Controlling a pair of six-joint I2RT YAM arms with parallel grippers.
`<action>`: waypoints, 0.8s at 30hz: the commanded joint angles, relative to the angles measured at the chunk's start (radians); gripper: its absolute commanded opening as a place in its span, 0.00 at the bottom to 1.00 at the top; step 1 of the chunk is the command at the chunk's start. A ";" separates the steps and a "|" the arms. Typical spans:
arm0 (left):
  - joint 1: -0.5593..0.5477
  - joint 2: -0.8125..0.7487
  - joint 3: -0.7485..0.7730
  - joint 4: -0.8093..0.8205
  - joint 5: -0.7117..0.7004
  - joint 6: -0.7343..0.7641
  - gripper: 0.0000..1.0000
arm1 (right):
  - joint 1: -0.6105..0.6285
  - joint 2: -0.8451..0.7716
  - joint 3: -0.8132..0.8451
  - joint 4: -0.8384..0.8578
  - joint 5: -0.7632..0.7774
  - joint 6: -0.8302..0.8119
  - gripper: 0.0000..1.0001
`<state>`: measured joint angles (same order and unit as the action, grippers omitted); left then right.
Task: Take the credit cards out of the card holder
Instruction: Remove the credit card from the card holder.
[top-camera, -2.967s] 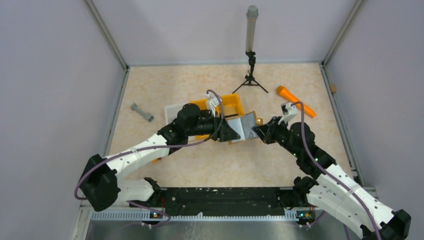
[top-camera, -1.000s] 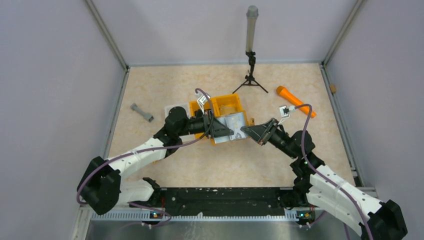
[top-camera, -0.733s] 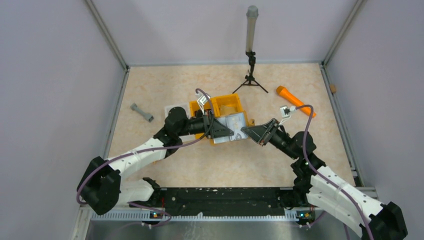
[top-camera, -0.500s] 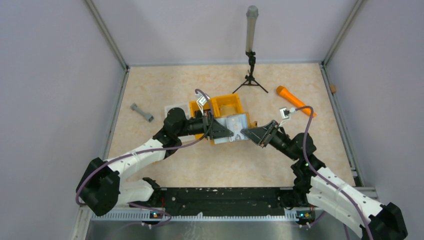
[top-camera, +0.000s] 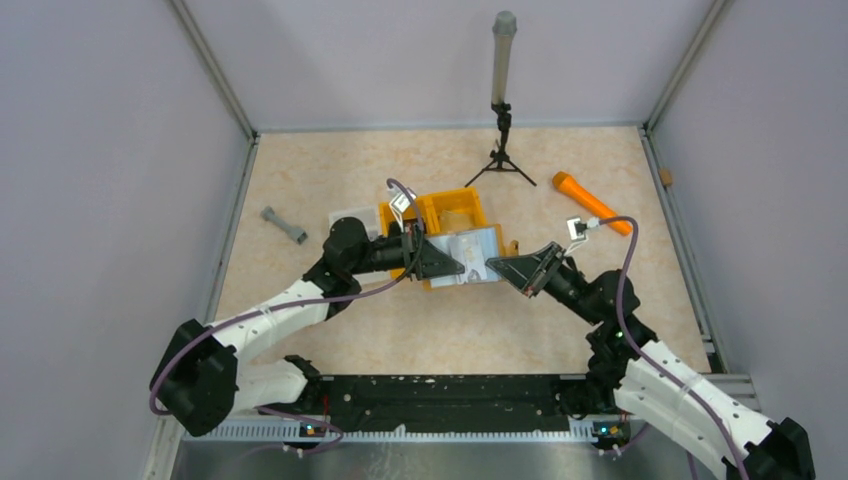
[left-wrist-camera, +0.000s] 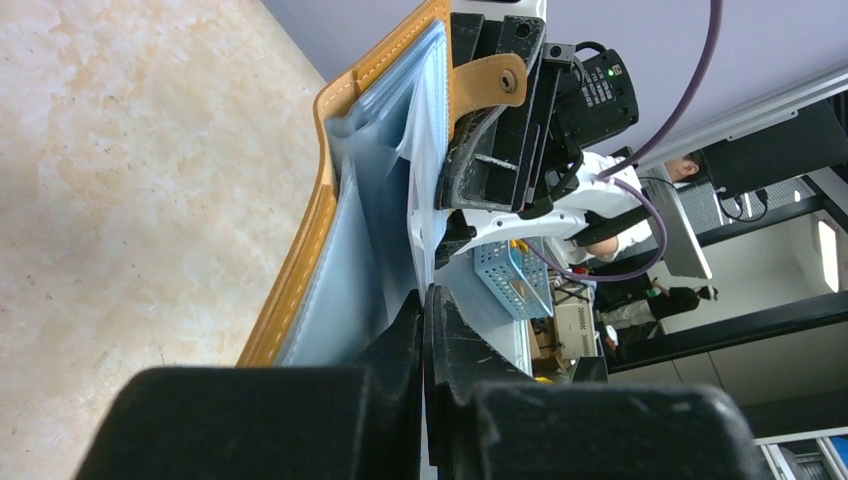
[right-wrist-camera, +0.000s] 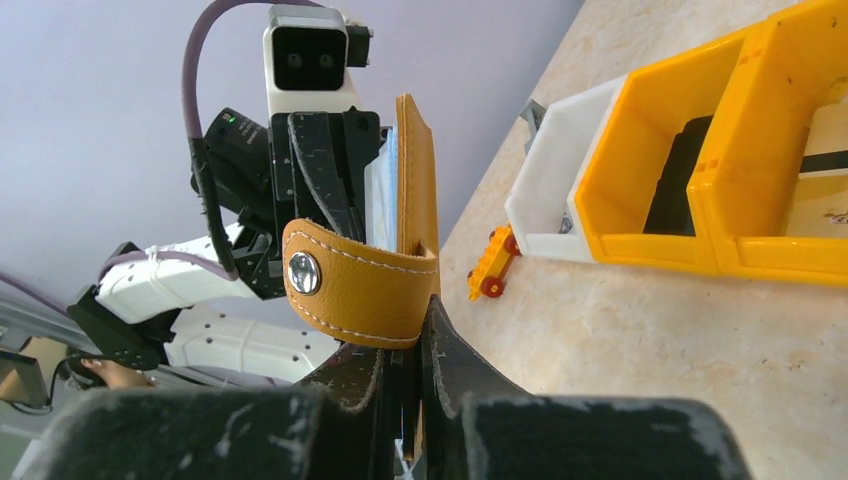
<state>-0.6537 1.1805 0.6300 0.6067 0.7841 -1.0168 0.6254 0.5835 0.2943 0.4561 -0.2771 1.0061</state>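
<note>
The tan card holder (top-camera: 476, 245) hangs open between both grippers, just above the front edge of the orange bins (top-camera: 440, 212). My left gripper (left-wrist-camera: 428, 300) is shut on a pale blue inner leaf (left-wrist-camera: 385, 225) beside the holder's tan stitched cover (left-wrist-camera: 322, 190). My right gripper (right-wrist-camera: 420, 322) is shut on the other tan cover edge (right-wrist-camera: 414, 170), under the snap strap (right-wrist-camera: 350, 285). In the top view the left gripper (top-camera: 443, 266) and the right gripper (top-camera: 503, 268) stand at opposite ends of the holder. I cannot tell single credit cards from the pale leaves.
Orange bin compartments (right-wrist-camera: 745, 150) and a white bin (right-wrist-camera: 555, 190) stand behind the holder; one holds a black thing (right-wrist-camera: 680, 180). A small yellow-red toy (right-wrist-camera: 490, 265) lies by the white bin. An orange stick (top-camera: 592, 203), a grey piece (top-camera: 284, 224) and a tripod (top-camera: 500, 150) stand around.
Compared with three seconds ago, both grippers and the holder have shifted left, toward the bins. Over the last second the holder has spread slightly wider and the right arm drew a little right.
</note>
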 joint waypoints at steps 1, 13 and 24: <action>0.014 -0.035 -0.007 0.048 0.018 0.013 0.00 | 0.000 -0.022 0.009 0.023 0.032 0.001 0.00; 0.057 -0.095 -0.006 -0.114 0.009 0.104 0.00 | -0.001 -0.097 0.105 -0.246 0.166 -0.160 0.00; 0.100 -0.137 0.218 -0.843 -0.349 0.544 0.00 | 0.000 -0.152 0.214 -0.587 0.409 -0.389 0.00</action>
<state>-0.5568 1.0817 0.7074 0.1226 0.7013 -0.7204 0.6254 0.4442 0.4294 -0.0151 0.0193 0.7269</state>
